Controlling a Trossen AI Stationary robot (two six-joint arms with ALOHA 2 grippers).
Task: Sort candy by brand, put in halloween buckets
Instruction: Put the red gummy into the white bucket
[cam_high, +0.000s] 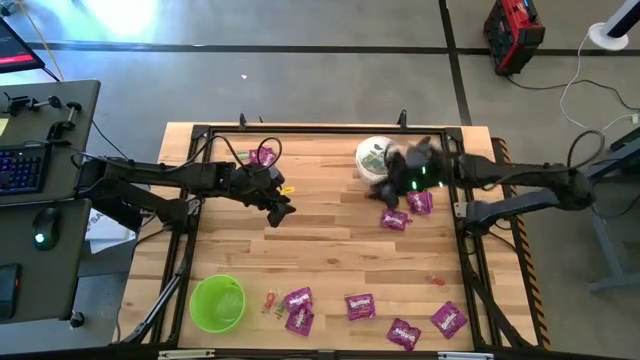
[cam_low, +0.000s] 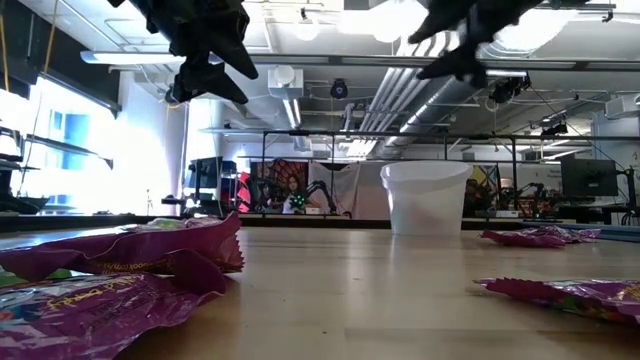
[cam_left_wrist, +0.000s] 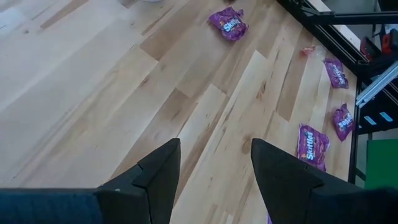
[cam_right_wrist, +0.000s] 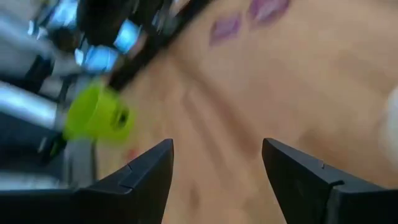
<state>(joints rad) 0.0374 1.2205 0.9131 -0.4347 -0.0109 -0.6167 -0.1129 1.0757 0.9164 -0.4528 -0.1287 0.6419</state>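
Several purple packets lie flat on the wooden table: one at the far side (cam_high: 262, 155), two right of centre (cam_high: 395, 220), and a row near the front edge (cam_high: 360, 306). Small clear-wrapped sweets (cam_high: 270, 300) lie beside the lime green bucket (cam_high: 217, 302), which stands at the near left. The white bucket (cam_high: 375, 155) stands at the far side. My left gripper (cam_high: 278, 212) (cam_left_wrist: 214, 168) hangs open and empty over bare wood at the table's middle. My right gripper (cam_high: 398, 168) (cam_right_wrist: 217, 165) is open and empty, raised just right of the white bucket.
A black frame (cam_high: 190, 190) borders the table's left, far and right sides. One small red sweet (cam_high: 435, 282) lies at the near right, and a yellow tag is on the left arm by its gripper. Bare wood stretches across the table's middle. The white bucket (cam_low: 425, 197) shows upright in the low view.
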